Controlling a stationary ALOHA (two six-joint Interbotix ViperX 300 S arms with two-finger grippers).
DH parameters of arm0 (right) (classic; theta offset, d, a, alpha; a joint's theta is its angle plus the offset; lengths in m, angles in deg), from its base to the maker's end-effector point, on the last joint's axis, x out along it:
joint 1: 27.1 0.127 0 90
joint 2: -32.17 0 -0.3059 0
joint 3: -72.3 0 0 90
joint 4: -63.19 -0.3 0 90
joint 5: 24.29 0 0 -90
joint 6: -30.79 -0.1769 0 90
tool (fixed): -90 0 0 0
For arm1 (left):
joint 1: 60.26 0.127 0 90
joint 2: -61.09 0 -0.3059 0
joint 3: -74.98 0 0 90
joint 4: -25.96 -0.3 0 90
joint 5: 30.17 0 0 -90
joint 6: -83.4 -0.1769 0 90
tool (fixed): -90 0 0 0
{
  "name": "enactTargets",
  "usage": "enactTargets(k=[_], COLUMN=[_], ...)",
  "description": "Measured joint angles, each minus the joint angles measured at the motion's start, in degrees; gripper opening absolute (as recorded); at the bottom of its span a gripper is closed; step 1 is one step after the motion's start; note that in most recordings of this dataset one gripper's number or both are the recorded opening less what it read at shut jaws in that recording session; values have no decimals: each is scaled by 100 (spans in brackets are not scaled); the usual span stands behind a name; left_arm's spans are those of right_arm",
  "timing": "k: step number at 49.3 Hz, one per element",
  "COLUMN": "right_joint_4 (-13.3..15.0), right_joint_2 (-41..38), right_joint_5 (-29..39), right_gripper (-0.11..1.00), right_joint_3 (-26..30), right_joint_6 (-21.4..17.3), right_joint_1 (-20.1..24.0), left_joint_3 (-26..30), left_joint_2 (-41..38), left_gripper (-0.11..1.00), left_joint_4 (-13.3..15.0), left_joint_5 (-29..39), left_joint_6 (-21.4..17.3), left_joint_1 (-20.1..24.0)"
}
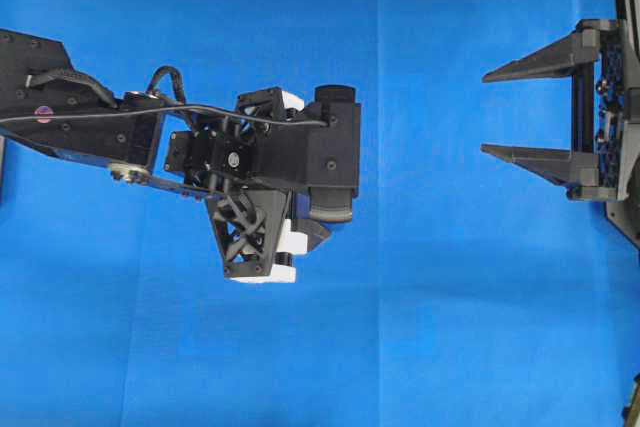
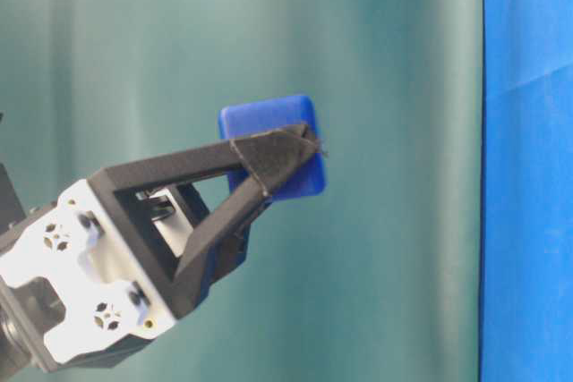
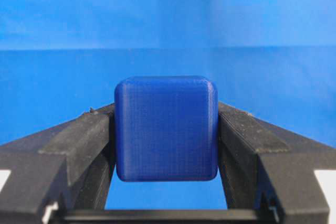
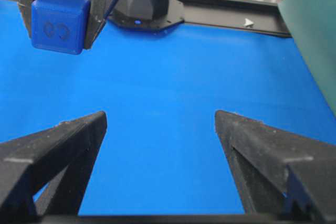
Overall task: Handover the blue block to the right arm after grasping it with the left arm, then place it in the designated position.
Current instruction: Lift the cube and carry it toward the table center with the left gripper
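Over blue cloth [image 1: 450, 327] I see my left gripper [image 3: 165, 129] clamping the block [image 3: 166, 128] in the air, while my right gripper [image 1: 498, 112] waits spread wide, empty, well apart.

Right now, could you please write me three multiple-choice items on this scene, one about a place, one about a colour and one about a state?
1. Where is the blue block?
A. Lying on the cloth
B. Between the left gripper's fingers
C. Between the right gripper's fingers

2. What colour is the cloth on the table?
A. Bright blue
B. Red
C. White

3. How does the right gripper stand?
A. Shut on the block
B. Shut and empty
C. Open and empty

Answers: 1 B, the left wrist view shows both fingers pressed against the block's sides. 2 A, the overhead view shows it bright blue. 3 C, its fingers stand wide apart with only cloth between them.
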Motion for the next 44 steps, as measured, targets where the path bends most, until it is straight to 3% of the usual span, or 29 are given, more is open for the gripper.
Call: enactTargets(k=[31, 44], right_joint_4=[0, 0], right_joint_2=[-9, 0], right_joint_5=[0, 0], right_gripper=[97, 97], right_joint_3=[0, 0], right_joint_6=[0, 0], right_joint_1=[0, 0], left_joint_3=[-70, -712], left_joint_2=[53, 492], left_gripper=[48, 48], left_joint_4=[0, -9], left_joint_5=[-79, -1011], left_joint_6=[9, 0], left_joint_1=[-9, 0])
